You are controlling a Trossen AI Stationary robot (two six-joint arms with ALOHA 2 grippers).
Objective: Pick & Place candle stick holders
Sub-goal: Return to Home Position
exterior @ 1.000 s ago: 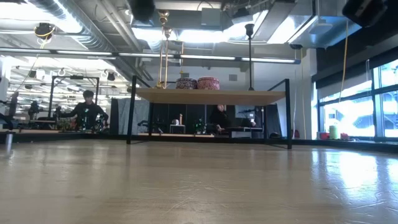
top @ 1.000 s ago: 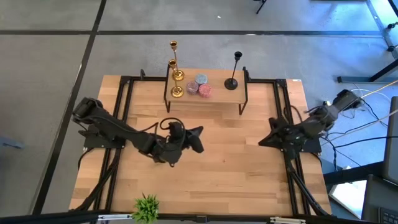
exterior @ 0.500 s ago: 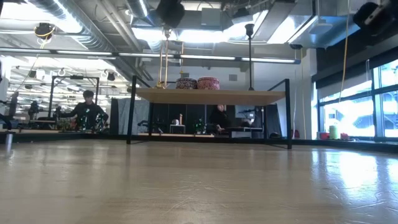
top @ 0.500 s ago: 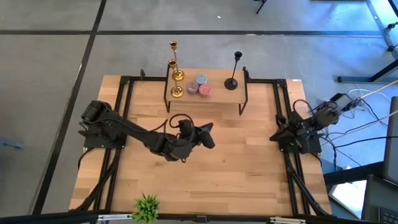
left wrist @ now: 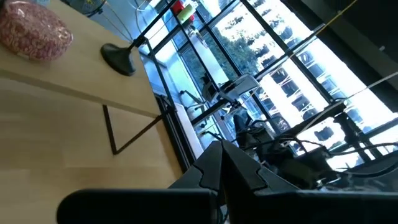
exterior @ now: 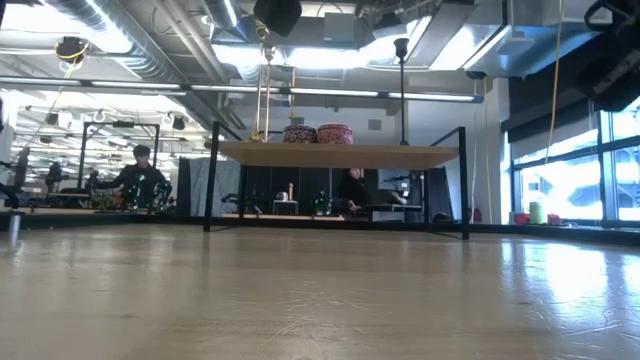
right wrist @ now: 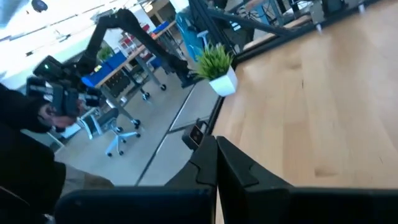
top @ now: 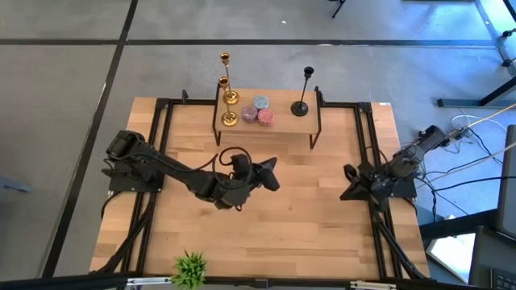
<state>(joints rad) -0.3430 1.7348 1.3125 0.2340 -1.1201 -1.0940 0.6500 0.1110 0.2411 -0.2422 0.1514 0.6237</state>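
- Shelf (top: 282, 127) at the far middle of the counter (top: 290, 225) carries all three candle stick holders. The two gold candle stick holders (top: 230, 118) stand upright and close together at its left end, and the black candle stick holder (top: 301, 108) stands upright near its right end. Three small round candles (top: 260, 105) sit between them.
- Left tool (top: 272, 174) hovers over the counter just in front of the shelf. Its fingers are pressed together with nothing between them.
- Right tool (top: 347, 192) is held well up near the counter's right edge, well apart from the shelf. Its fingers are also closed and empty.
- The main risk, as I judge it, is the left arm pulling back. If the elbow or tool swings toward the shelf, it could knock the front edge or a thin black leg.
- The holders are tall and thin on small bases, so a jolt to the shelf would likely tip them.
- The gold pair stand so near each other that one falling could take down the other, or roll off the shelf's left end.
- The black holder is close to the right end, so a fall there could carry it off the shelf.
- The right arm seems a lesser worry. Loose cables lie beside its base, off the counter, and could snag as it folds.
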